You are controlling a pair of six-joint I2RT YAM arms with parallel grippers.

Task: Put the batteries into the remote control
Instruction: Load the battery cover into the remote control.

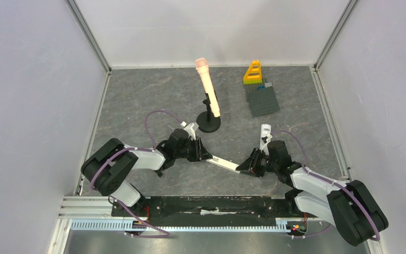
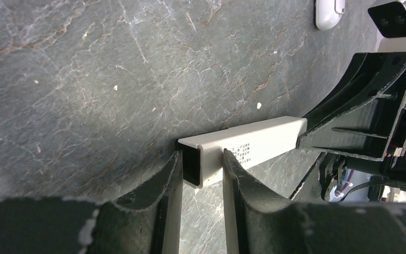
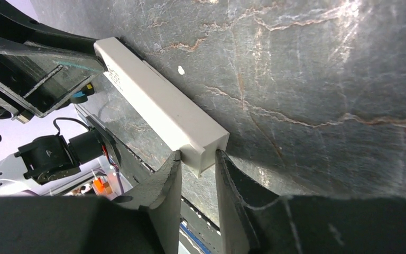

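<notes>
The left end effector (image 1: pixel 205 155) is clamped on the left end of the white box. The right end effector (image 1: pixel 242 168) is clamped on its right end. The box spans the gap between them at the near centre of the bench (image 1: pixel 137 100). Whether it touches the bench cannot be determined. A pink microphone (image 1: pixel 207 84) stands at far centre.
</notes>
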